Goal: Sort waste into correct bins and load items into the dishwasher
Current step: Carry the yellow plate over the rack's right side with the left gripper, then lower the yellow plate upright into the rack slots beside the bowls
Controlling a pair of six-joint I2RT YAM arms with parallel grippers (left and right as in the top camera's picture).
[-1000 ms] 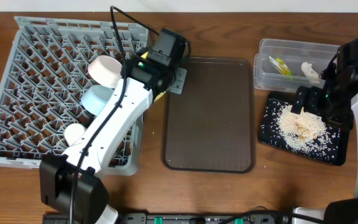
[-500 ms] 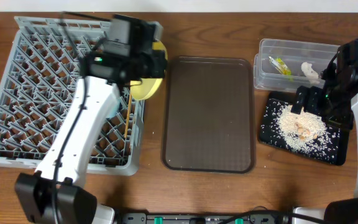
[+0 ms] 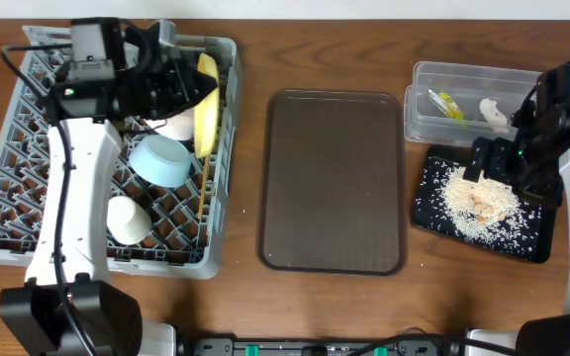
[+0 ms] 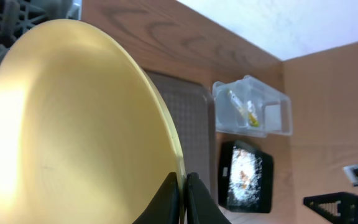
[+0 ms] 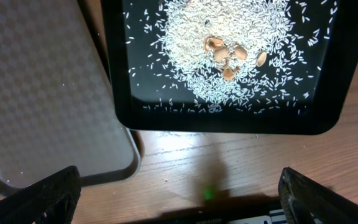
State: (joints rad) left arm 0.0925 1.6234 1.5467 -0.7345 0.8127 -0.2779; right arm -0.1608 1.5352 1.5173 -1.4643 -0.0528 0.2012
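Observation:
My left gripper [image 3: 192, 91] is shut on the rim of the pale yellow plate [image 3: 206, 107], which stands on edge over the right side of the grey dishwasher rack [image 3: 13, 188]. In the left wrist view the plate [image 4: 73, 124] fills the left half of the frame, with the fingertips [image 4: 174, 186] pinching its edge. A light blue bowl [image 3: 162, 159], a white bowl [image 3: 127, 220] and chopsticks [image 3: 204, 193] lie in the rack. My right gripper [image 3: 493, 158] hangs open above the black tray [image 3: 532, 242] of rice scraps [image 5: 229, 56]. The clear tub [image 3: 422, 124] holds the wrapper [image 3: 445, 104] and paper scrap [image 3: 494, 116].
The dark brown serving tray [image 3: 332, 183] lies between the rack and the bins, its corner also in the right wrist view [image 5: 42, 93]. A second white dish [image 3: 176, 127] sits to the front left of the plate in the rack. Bare wooden table [image 3: 236, 297] runs along the front.
My left arm has swung left from the serving tray's edge to over the rack, carrying the yellow plate and turning it up on edge. The right arm has not moved.

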